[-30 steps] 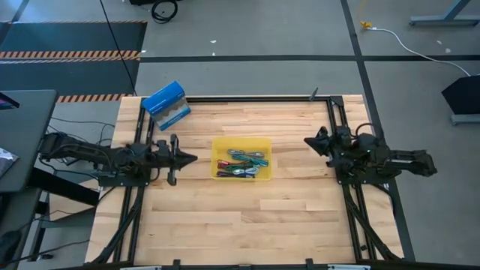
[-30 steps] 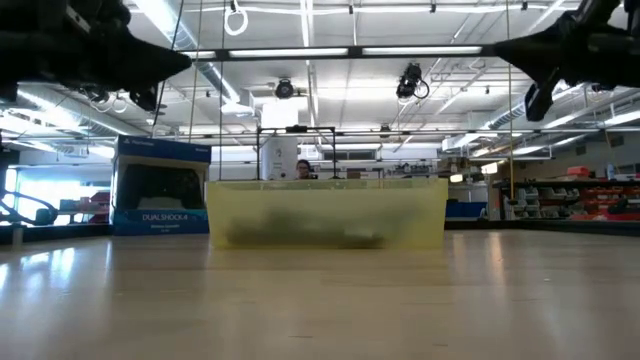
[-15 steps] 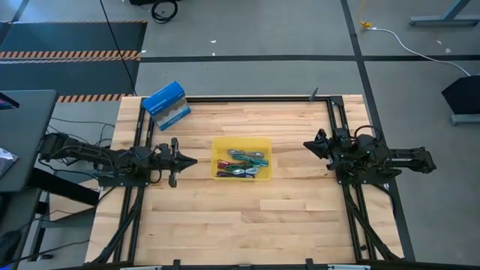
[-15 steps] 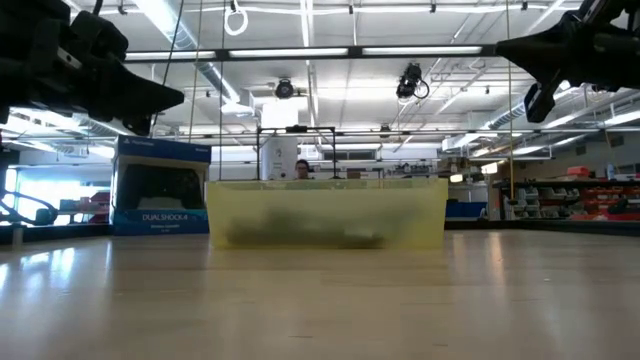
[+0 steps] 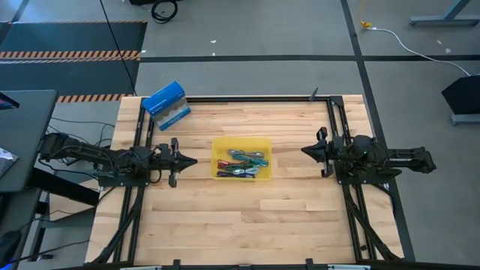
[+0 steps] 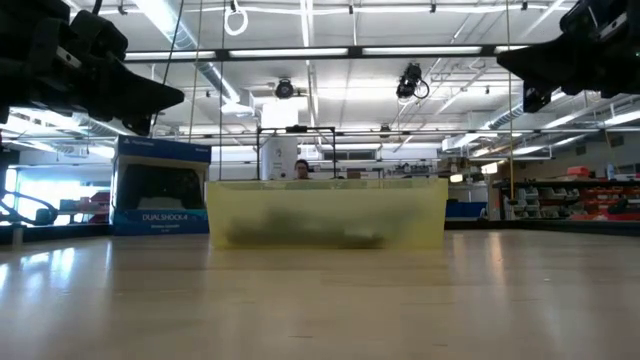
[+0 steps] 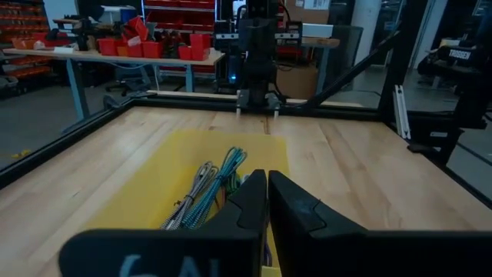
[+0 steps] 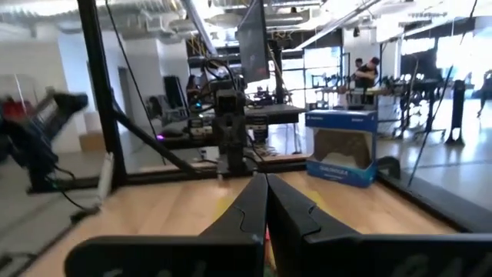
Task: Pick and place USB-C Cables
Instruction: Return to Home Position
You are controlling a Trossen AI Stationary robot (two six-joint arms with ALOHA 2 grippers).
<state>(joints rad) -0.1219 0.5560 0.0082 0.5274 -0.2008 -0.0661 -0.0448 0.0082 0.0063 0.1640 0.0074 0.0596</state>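
Jaws shut on both sides: my left gripper and my right gripper each have their two fingers pressed flat together, with nothing held between them, as both wrist views make plain. The two grippers face each other across the middle of the wooden table, one well to the left and one well to the right, both raised clear of the boards; from table height they show only as dark shapes in the upper corners.

Between them stands the yellow bin, at the centre of the table and well apart from either gripper. The cables lie inside it in a loose heap on its floor, teal and green strands toward the far side, maroon at the left, dark purple and whitish ones along the near wall. How many there are I cannot tell. Seen level across the table, they are only a dark smudge behind the bin's cloudy yellow wall.

At the far left corner of the table sits a blue box, tilted out of line with the table edge and well apart from the bin. Beyond the table, in the hall, part of a person shows just above the bin's far rim.
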